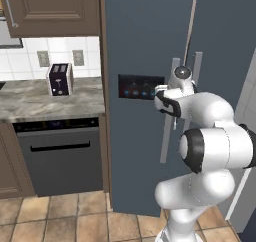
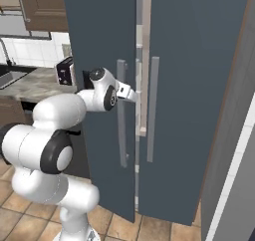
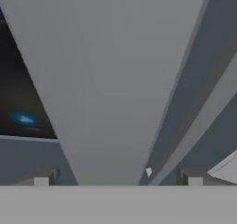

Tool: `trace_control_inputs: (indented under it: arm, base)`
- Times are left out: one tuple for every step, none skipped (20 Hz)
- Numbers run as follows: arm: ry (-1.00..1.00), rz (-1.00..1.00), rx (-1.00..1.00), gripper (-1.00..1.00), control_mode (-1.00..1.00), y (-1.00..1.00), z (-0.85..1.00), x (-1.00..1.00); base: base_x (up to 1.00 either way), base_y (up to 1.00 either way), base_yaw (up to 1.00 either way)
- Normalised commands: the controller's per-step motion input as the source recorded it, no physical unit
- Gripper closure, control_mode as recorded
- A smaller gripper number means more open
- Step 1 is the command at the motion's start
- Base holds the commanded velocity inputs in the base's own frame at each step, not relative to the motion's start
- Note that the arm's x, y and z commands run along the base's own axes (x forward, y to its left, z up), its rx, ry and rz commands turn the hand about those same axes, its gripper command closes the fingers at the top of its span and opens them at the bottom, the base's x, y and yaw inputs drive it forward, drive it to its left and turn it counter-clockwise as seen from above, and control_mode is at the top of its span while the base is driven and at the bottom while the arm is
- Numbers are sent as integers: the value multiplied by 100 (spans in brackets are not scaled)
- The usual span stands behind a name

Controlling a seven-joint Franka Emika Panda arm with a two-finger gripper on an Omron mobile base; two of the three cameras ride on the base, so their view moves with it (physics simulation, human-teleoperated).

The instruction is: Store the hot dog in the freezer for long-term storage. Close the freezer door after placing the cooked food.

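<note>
Freezer [image 1: 145,46]: tall slate-blue unit standing right of the tabletop [image 1: 30,103]. Freezer door [image 2: 102,135], with dark control panel [image 1: 140,87], standing slightly ajar, a pale gap showing along its edge. Gripper [image 2: 133,94]: jaws spread wide, released, straddling the door's grey bar handle [image 3: 120,89]. Toaster [image 1: 60,79] sitting on the tabletop, far left

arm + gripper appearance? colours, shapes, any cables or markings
Glossy white arm of rounded, bulbous segments, with dark joint rings and caps. White hand with dark trim. The gripper has two small, squarish grey fingertips. No cables or markings visible.
</note>
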Motion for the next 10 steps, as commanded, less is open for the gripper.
trace_control_inputs:
  arm:
    - [0, 6, 0, -100, -100, -11, 6, 14]
    - [0, 5, 0, -100, -100, -9, 6, 14]
    - [0, 4, 0, -100, -100, -8, 4, 18]
    - [0, 4, 0, -100, -100, -9, 5, 22]
    - [0, 5, 0, -100, -100, -10, 6, 31]
    - [0, 4, 0, -100, -100, -4, 9, 32]
    - [0, 3, 0, -100, -100, 0, 14, 39]
    - [0, 0, 0, -100, -100, 0, 16, 40]
    - [0, 0, 0, -100, -100, 0, 17, 41]
    - [0, 1, 0, -100, -100, 0, 12, 41]
  base:
    - [0, 0, 0]
    - [0, 0, 0]
    - [0, 0, 0]
    - [0, 0, 0]
    - [0, 0, 0]
    - [0, 0, 0]
    - [0, 0, 0]
    - [0, 0, 0]
    - [0, 0, 0]
    - [0, 0, 0]
